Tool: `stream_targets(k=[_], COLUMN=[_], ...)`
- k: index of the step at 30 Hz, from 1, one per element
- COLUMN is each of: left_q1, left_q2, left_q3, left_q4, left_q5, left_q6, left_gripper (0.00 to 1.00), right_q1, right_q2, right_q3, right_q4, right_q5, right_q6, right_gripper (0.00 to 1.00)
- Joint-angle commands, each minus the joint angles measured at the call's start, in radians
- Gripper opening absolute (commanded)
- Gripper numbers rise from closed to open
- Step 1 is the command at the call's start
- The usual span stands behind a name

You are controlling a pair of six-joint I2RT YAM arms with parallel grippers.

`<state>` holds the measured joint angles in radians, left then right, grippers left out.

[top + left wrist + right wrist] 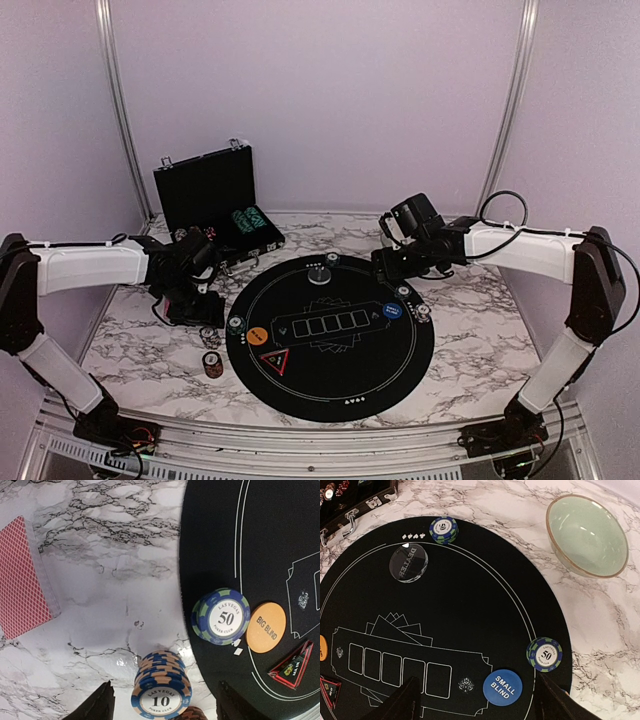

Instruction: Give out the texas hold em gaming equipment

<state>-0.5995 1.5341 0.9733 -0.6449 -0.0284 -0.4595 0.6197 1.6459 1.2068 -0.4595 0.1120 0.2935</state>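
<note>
Marble table (pixel 480 320) | left gripper (pixel 165 695) spread over chip stack (pixel 161 687) | right gripper (pixel 477 695) wide above mat (pixel 470 605)

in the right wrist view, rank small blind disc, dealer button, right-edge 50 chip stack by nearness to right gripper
1. small blind disc, just ahead
2. 50 chip stack, right edge of mat
3. dealer button, far left

Robot lab cell, not a home. Plain lilac wall panels (pixel 320 100) on three sides, aluminium uprights (pixel 118 110) upper left and upper right. Slotted rail (pixel 300 445) along the bottom edge carries left arm base (pixel 105 428) and right arm base (pixel 500 440). Loose cabling (pixel 505 205) right. Marble-look tabletop (pixel 480 330) centre.
</note>
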Motion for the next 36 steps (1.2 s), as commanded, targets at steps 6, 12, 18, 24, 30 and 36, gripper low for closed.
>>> stream_targets(k=[6, 12, 18, 24, 30, 36], left_q1=[-0.023, -0.030, -0.036, -0.041, -0.042, -0.045], left_q2=[0.058, 0.081, 0.096, 0.108, 0.116, 0.120], left_q3=[0.038, 0.044, 0.047, 0.056, 0.056, 0.052], left_q4=[-0.063, -0.066, -0.066, -0.068, -0.068, -0.070], left_q5=[-0.034, -0.041, -0.045, -0.046, -0.051, -0.054], left_q6=[0.019, 0.025, 0.026, 0.031, 0.031, 0.033], left_gripper=[0.69, 0.65, 0.63, 0.60, 0.56, 0.55], right_q1=[0.009, 0.009, 0.009, 0.009, 0.008, 0.008], right_q2=[-0.002, -0.003, -0.005, -0.008, -0.012, -0.012], right_q3=[-0.011, -0.013, -0.015, -0.019, -0.023, -0.026], right_q4=[0.022, 0.022, 0.019, 0.019, 0.018, 0.018], right_q5=[0.002, 0.005, 0.007, 0.011, 0.014, 0.017], right_q6=[-0.002, -0.002, -0.001, 0.003, 0.004, 0.006], right_gripper=[0.75, 0.75, 0.75, 0.75, 0.75, 0.75])
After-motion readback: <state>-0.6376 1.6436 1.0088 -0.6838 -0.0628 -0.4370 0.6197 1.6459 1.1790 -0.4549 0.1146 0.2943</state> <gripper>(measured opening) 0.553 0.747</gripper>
